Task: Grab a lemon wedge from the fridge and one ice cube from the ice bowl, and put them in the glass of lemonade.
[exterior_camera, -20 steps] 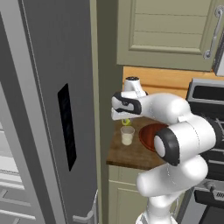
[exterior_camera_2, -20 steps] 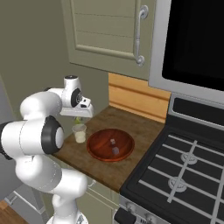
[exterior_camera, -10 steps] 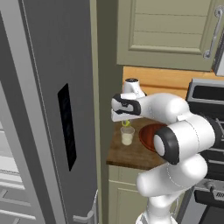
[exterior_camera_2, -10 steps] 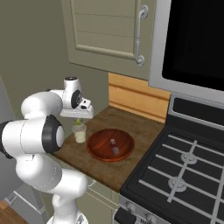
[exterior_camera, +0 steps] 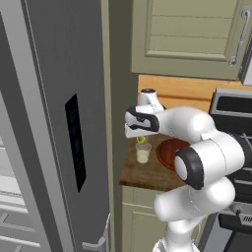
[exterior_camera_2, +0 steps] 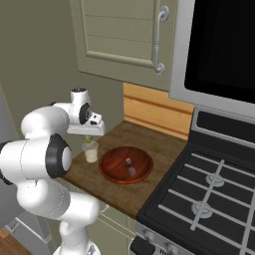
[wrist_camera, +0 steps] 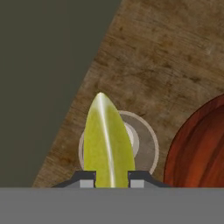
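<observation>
Fingertips (wrist_camera: 87, 179) are pinching the lemon wedge (wrist_camera: 107, 142) at its thick end, one pad on each flat face, pointed tip hanging out ahead of me. Gripper (wrist_camera: 112, 180) is narrowed onto it, not fully shut.

Handling guess: wedge is light, soft and probably slick with juice, so moderate squeeze only; too hard and it squirts or slides out sideways. Current hold on the broad end looks right, leaves the tip free to go in first.

Directly under the wedge is the glass of lemonade (wrist_camera: 146, 144), rim ringing the wedge in the hand view, so I read this as lined up over the mouth. In the left base view the gripper (exterior_camera: 141, 138) hangs just above the glass of lemonade (exterior_camera: 143, 152), wedge right at the rim. Glass is small and likely tippy, mouth not much wider than the wedge, so release needs to be centred.

Ice bowl (exterior_camera_2: 125, 164) sits just beside the glass on the wooden counter (exterior_camera_2: 144, 191), two small ice cubes (exterior_camera_2: 130, 166) visible inside. Those will be hard, slippery, small; grab across flat faces.

Fridge (exterior_camera: 54, 123) door stands open, well to the side.
</observation>
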